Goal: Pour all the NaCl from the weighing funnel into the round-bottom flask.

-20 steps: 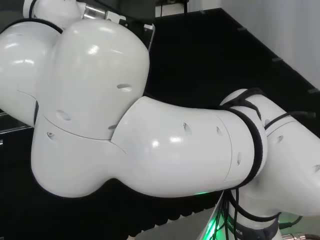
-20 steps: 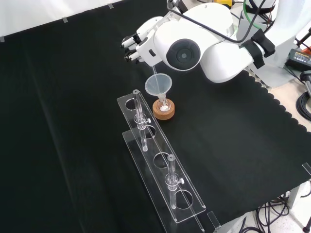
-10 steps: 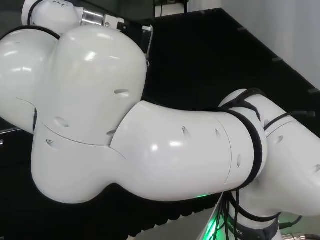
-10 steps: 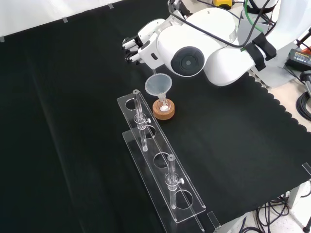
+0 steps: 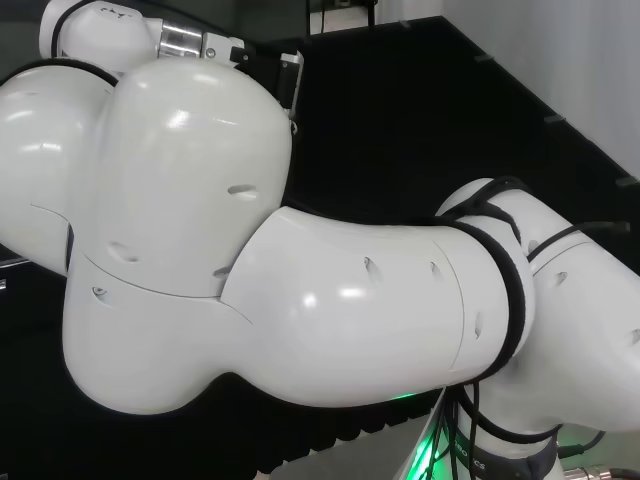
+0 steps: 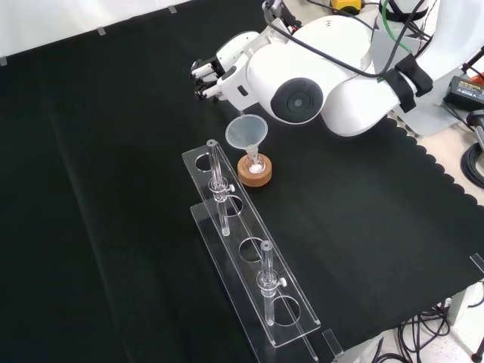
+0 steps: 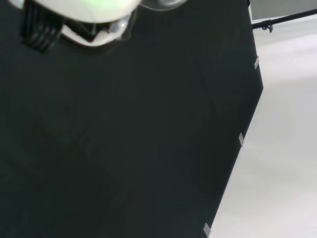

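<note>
In the front view the hand [image 6: 206,76] hovers above and behind a clear funnel [image 6: 247,132], its dark fingers curled. A thin clear stem, the weighing funnel [image 6: 240,114], drops from under the hand to the funnel's mouth; most of it is hidden by the arm's big white link [image 6: 299,72]. The funnel stands in the neck of a small round-bottom flask [image 6: 255,162] on a cork ring [image 6: 255,174]. White powder shows in the flask's bottom. In the wrist view a blurred white and black part of the hand [image 7: 74,20] hangs over black cloth.
A clear two-tier rack [image 6: 249,261] lies in front of the flask in the front view, with two upright glass tubes [image 6: 216,170] [image 6: 266,276] in it. The cloth's scalloped edge [image 6: 435,170] runs at the right, with cables beyond. The head view shows the arm's white links [image 5: 200,230].
The arm's big link with the grey cap has swung a little right and down in the front view. The hand has stayed nearly in place above the funnel.
</note>
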Controlling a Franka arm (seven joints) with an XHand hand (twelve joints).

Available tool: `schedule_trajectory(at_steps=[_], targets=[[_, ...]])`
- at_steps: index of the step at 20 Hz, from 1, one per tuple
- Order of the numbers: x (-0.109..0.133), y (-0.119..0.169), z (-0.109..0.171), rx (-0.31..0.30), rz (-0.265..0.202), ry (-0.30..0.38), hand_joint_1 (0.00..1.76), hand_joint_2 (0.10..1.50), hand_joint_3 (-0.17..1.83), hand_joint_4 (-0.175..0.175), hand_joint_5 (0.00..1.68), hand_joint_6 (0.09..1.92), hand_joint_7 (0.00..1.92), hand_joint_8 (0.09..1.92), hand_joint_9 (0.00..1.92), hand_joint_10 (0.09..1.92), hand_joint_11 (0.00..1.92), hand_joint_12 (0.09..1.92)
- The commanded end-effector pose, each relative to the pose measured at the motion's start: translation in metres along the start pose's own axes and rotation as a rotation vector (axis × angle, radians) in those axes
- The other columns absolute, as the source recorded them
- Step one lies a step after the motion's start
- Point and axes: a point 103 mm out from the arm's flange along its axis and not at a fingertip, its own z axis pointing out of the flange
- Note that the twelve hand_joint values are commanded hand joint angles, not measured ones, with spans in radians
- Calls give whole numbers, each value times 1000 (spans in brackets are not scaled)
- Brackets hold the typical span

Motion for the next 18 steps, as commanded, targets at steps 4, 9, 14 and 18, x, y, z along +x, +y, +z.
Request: schedule_trajectory(at_steps=[4,9,14,18], targets=[[-1,-1,-2,-6,3,-11,1127,641,664,175,1297,633,508,642,880,407,632,1160],[-3,-2,-5,1,12,-55,1127,641,664,175,1298,633,509,642,881,407,632,1160],[-3,-2,-6,6,16,-88,1127,640,665,175,1298,632,509,642,881,407,633,1159],[-4,-2,-6,2,15,-93,1127,640,665,175,1298,632,510,642,881,407,632,1159]])
